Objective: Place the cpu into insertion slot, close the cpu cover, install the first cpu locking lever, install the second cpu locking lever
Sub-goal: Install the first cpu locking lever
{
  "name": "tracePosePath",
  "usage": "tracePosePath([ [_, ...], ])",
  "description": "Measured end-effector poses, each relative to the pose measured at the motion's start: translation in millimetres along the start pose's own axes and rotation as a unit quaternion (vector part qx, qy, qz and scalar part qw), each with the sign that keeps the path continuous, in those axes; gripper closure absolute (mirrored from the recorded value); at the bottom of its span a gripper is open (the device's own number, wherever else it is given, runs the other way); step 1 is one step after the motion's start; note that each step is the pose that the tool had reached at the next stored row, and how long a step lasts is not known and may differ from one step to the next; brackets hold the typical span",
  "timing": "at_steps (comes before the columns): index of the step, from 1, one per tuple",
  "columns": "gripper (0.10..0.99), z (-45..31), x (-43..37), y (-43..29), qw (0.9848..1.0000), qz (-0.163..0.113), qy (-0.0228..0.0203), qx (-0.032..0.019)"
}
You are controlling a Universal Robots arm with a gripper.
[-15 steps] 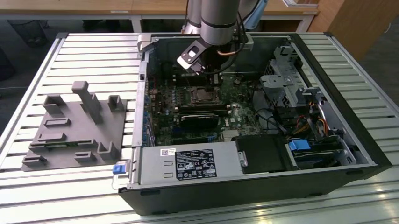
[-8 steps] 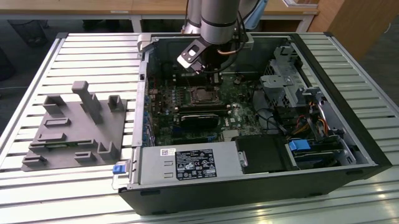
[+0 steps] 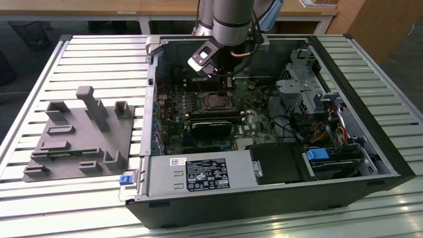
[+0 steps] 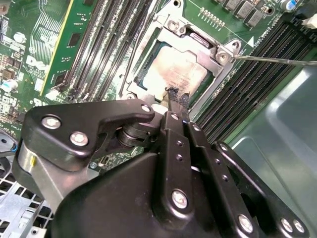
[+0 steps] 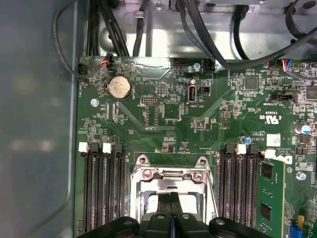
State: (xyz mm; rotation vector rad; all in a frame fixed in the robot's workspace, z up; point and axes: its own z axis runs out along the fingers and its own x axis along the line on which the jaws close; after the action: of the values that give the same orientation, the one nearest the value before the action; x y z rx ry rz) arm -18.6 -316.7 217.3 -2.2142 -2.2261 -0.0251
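Note:
The cpu (image 4: 173, 74) lies in the insertion slot (image 3: 206, 96) on the green motherboard, its pale silvery face smeared with residue. The cpu cover (image 4: 143, 54) appears to lie flat around it as a thin metal frame. My gripper (image 4: 177, 95) is shut with nothing between its fingers, its tips right at the chip's near edge; contact is unclear. In the first wrist view the gripper (image 5: 171, 198) hangs over the cover (image 5: 171, 186). In the exterior view the gripper (image 3: 227, 89) stands just above the cpu (image 3: 215, 103). A thin lever rod (image 4: 277, 61) sticks out from one socket corner.
Black memory slots (image 4: 104, 44) flank the socket on both sides. A memory module sits just in front of it, a grey power supply box (image 3: 198, 176) nearer still. Cables (image 3: 297, 129) and drive bays fill the exterior view's right. A grey fixture (image 3: 79, 134) lies outside the case.

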Motion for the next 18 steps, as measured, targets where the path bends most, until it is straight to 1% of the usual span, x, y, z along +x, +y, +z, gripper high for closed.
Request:
tracePosePath([
  [18,0.98,-7.5,0.1,0.3,1.0,0.0,0.0,0.0],
])
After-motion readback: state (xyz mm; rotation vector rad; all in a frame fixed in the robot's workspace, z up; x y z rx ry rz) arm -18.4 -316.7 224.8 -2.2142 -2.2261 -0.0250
